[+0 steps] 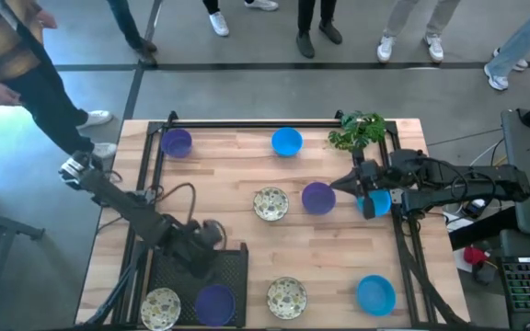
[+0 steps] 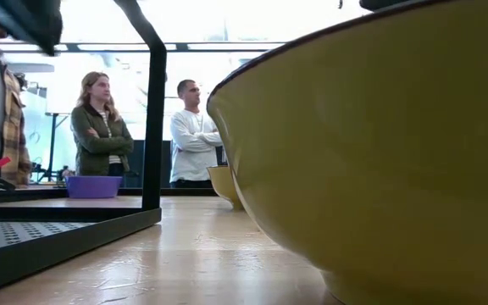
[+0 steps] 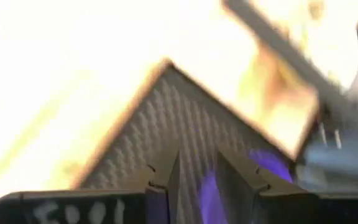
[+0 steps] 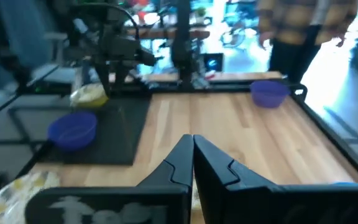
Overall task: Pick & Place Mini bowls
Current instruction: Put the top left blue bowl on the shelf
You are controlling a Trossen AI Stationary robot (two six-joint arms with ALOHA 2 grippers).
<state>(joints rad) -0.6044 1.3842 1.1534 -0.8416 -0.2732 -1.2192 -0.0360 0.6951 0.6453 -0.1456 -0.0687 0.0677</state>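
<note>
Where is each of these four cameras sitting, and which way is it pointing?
High view: overhead, facing straight down on the table; shows left arm and right arm.
Low view: at table-top height, facing level past a near cream bowl toward people; left gripper shows at top left.
Left wrist view: faces the black mat; left gripper open.
Right wrist view: faces across the table; right gripper shut.
Shared: high and right wrist views both show the purple bowl on the mat.

bench: pale wood | plant: green, far right corner | mat: black, near left | people: standing beyond far edge
</note>
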